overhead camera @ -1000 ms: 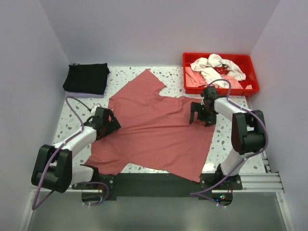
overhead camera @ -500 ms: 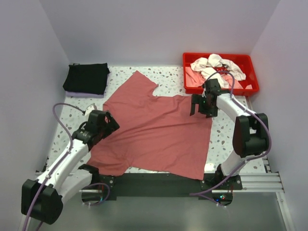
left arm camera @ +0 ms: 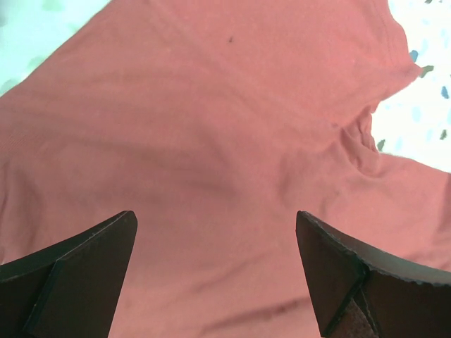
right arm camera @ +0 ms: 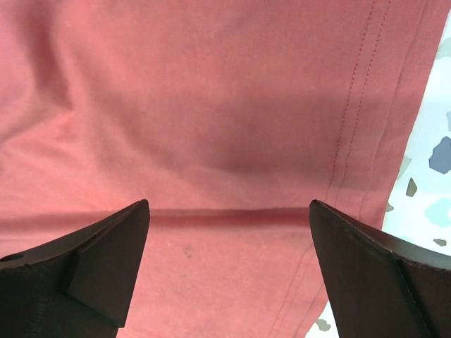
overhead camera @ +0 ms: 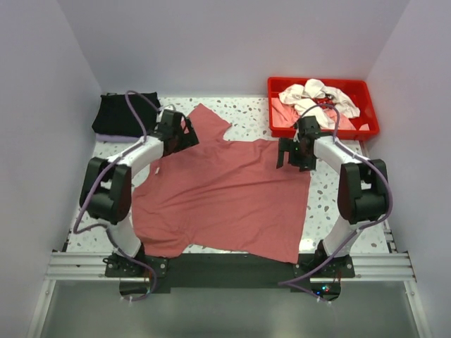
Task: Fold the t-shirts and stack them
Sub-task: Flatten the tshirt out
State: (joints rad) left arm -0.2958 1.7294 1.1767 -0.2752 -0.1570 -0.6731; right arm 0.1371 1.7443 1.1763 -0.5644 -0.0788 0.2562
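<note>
A dusty brick-red t-shirt (overhead camera: pixel 225 190) lies spread out flat on the speckled table. My left gripper (overhead camera: pixel 184 134) hovers open over its far-left sleeve, and the left wrist view shows red cloth (left arm camera: pixel 211 105) under the wide-apart fingers of the gripper (left arm camera: pixel 215 218), nothing pinched. My right gripper (overhead camera: pixel 292 156) stands open over the shirt's far-right corner. There the gripper (right arm camera: pixel 229 208) spans a crease in the cloth (right arm camera: pixel 211 84), close to the stitched hem (right arm camera: pixel 359 91). A folded black t-shirt (overhead camera: pixel 125 114) rests at the far left. White and pale pink t-shirts (overhead camera: pixel 317 98) are heaped in the tray.
The bright-red plastic tray (overhead camera: pixel 371 127) sits at the far right corner, just behind my right gripper. Grey walls close in the table on the left, right and back. Bare speckled tabletop (overhead camera: pixel 254 113) shows between the shirt's sleeve and the tray.
My left arm has swung from the shirt's left edge up to its far-left sleeve. The right gripper shifted slightly farther back, and the shirt now lies flatter. Both grippers stayed open.
</note>
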